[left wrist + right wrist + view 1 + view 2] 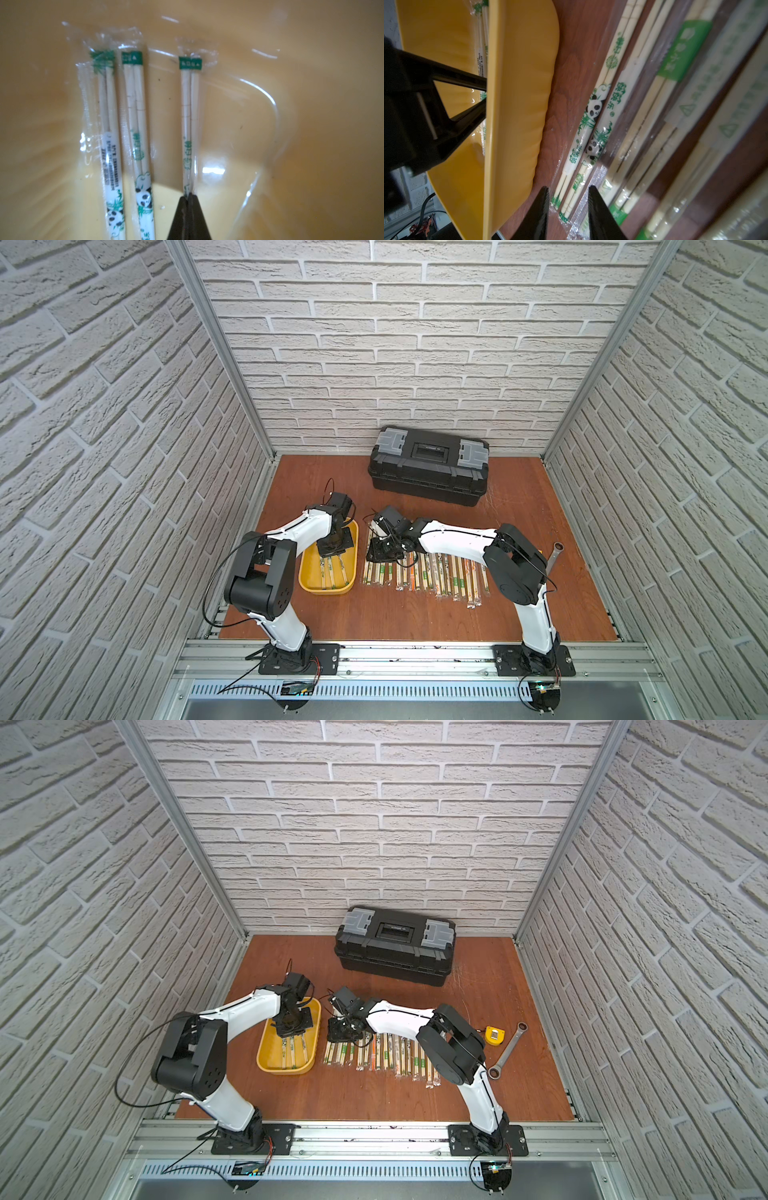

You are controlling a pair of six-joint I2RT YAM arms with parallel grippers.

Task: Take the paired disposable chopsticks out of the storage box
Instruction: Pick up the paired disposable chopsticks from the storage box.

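1. My left gripper was down inside the yellow tray. Its jaws were pinched fully together around the middle of one sleeved chopstick pair.
2. Two more sleeved pairs lay on the tray floor just beside the gripped one. Both carried panda prints, and all three ran the same way.
3. In both top views the tray sat on the near left of the table, with the left gripper over its far half.
4. My right gripper hung low just right of the tray. Its jaws stood partly apart, astride the ends of pairs lying on the wood, and it had hold of nothing I could see.
5. A row of chopstick pairs lay side by side on the table, stretching right from the tray.
6. A black toolbox stood at the far wall. A wrench and a tape measure lay on the right.
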